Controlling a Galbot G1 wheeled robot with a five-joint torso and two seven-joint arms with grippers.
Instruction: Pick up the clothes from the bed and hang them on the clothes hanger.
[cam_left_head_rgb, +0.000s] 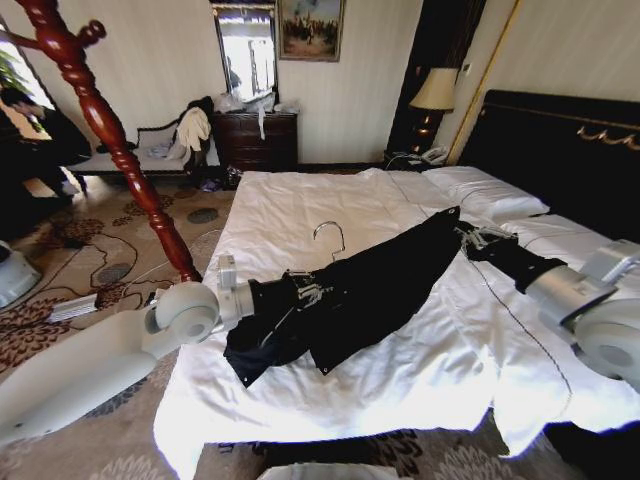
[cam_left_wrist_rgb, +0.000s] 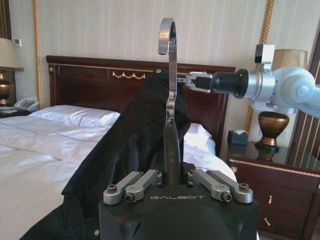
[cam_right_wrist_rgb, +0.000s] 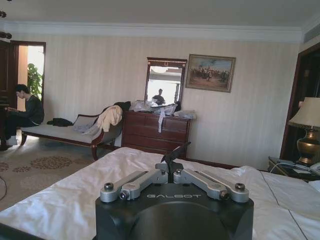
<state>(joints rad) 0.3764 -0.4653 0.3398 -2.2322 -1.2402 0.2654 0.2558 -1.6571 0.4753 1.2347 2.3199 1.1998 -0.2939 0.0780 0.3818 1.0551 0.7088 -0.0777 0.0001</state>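
Reading "GALBOT" in pale letters on both wrist housings: the left end effector (cam_left_wrist_rgb: 172, 172) is clamped on the clothes hanger (cam_left_wrist_rgb: 170, 100), whose silver hook stands up above the fingers. The clothes (cam_left_head_rgb: 370, 285) stretch between both arms over the bed (cam_left_head_rgb: 300, 210). The right end effector (cam_right_wrist_rgb: 170, 165) pinches a dark scrap of cloth. The head view adds a red wooden stand (cam_left_head_rgb: 110, 130).
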